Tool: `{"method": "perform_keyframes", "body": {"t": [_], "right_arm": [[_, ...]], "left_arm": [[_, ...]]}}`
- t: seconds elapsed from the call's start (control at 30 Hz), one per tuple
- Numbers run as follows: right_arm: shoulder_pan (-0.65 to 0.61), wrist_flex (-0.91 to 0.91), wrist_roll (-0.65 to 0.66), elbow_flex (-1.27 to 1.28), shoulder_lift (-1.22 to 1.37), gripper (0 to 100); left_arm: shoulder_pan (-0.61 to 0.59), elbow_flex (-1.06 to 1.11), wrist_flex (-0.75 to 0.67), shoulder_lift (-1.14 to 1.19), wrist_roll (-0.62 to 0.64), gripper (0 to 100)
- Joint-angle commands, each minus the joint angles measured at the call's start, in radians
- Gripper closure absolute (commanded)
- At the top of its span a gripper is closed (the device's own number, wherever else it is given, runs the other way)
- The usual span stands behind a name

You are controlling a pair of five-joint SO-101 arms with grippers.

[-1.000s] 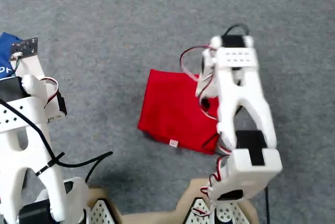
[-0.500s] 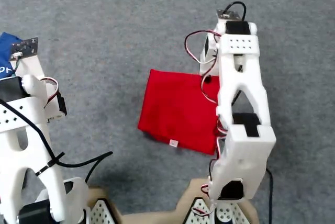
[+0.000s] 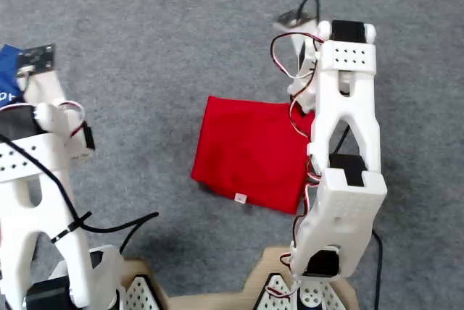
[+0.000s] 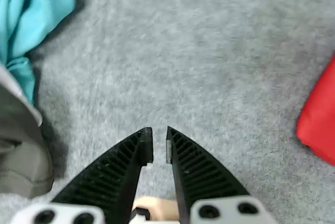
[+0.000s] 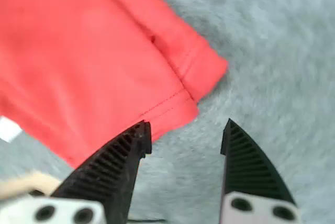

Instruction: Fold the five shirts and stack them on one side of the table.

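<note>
The red shirt (image 3: 250, 154) lies folded in a neat square near the middle of the grey tabletop (image 3: 145, 35). A small white tag (image 3: 239, 198) peeks out at its near edge. The right arm (image 3: 348, 107) stands over the shirt's right side.

In the right wrist view, the right pincer (image 5: 187, 124) is partly open with nothing in it. It hangs by a corner of the red shirt (image 5: 78, 51). One finger (image 5: 123, 153) is over the shirt's hem and the other is over bare tabletop. I cannot tell if they touch the cloth.

The left arm (image 3: 36, 172) is at the left side of the tabletop, well apart from the red shirt. The left pincer (image 4: 157, 130) is almost pressed together, with just a thin gap, and it pinches nothing. It points at bare grey tabletop.

A blue shirt (image 3: 7, 78) shows at the left edge, partly behind the left arm. The left wrist view shows a blue-green cloth (image 4: 31, 20) bunched at one side.
</note>
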Motion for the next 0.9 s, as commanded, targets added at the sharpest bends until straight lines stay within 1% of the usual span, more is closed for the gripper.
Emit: {"method": "perform_keyframes", "body": {"t": [0.0, 0.07, 0.13, 0.23, 0.33, 0.4, 0.53, 0.6, 0.87], "right_arm": [[0.007, 0.009, 0.215, 0.004, -0.004, 77.0], [0.007, -0.008, 0.292, 0.005, -0.005, 77.0], [0.005, -0.012, 0.342, 0.012, -0.002, 77.0], [0.004, -0.032, 0.388, 0.013, -0.002, 77.1], [-0.012, -0.032, 0.420, 0.015, -0.002, 77.2], [-0.013, -0.032, 0.423, 0.022, -0.002, 77.8], [-0.013, -0.034, 0.443, 0.073, -0.002, 82.9], [-0.013, -0.034, 0.479, 0.114, -0.002, 82.9], [-0.018, -0.118, 0.488, 0.206, -0.002, 83.1]], "left_arm": [[0.114, -0.017, -0.015, 0.058, 0.000, 94], [0.175, -0.021, -0.012, 0.116, 0.002, 94], [0.212, -0.041, -0.009, 0.174, 0.040, 94], [0.229, -0.097, -0.008, 0.249, 0.106, 94], [0.224, -0.132, -0.006, 0.294, 0.115, 94], [0.224, -0.147, 0.018, 0.309, 0.114, 94], [0.222, -0.164, 0.046, 0.309, 0.112, 94], [0.222, -0.163, 0.046, 0.308, 0.112, 94], [0.222, -0.161, 0.048, 0.314, 0.112, 94]]}}
